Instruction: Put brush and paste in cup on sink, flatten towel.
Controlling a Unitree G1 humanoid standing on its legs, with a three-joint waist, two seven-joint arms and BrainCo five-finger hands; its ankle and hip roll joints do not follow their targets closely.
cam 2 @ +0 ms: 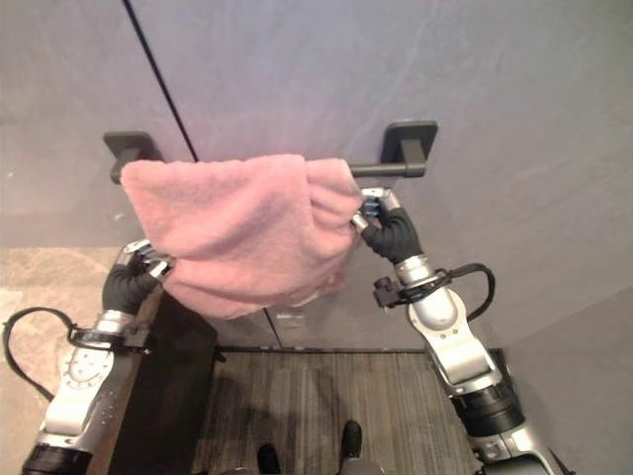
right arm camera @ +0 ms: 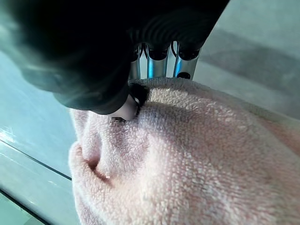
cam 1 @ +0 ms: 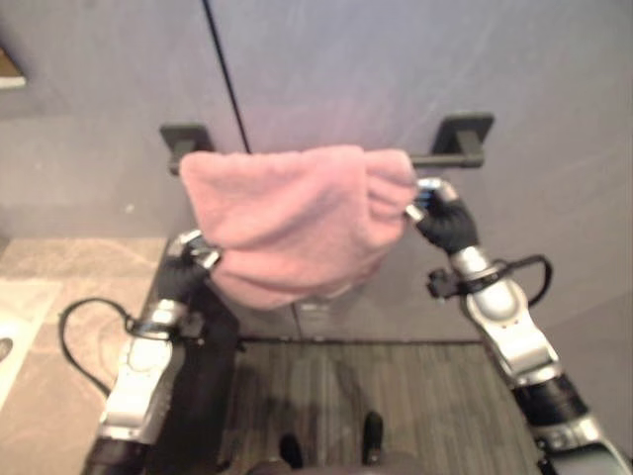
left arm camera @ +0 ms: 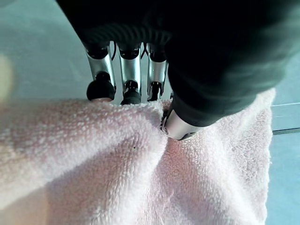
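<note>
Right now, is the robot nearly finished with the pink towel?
Not yet. The pink towel hangs on the dark rail but is bunched and uneven. The left hand pinches its lower left edge and the right hand its right edge, so flattening is underway. Brush, paste and cup aren't visible here to judge.

Pink towel (cam 2: pixel 237 228) hangs bunched over the black wall rail (cam 2: pixel 381 168).

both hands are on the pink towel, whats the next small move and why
Probably draw the two hands apart along the rail. The towel hangs bunched on the rail, covering only its left part, with bare bar at the right end. The left hand pinches the towel's lower left edge and the right hand its right edge, so a sideways pull should spread the folds flat.
</note>
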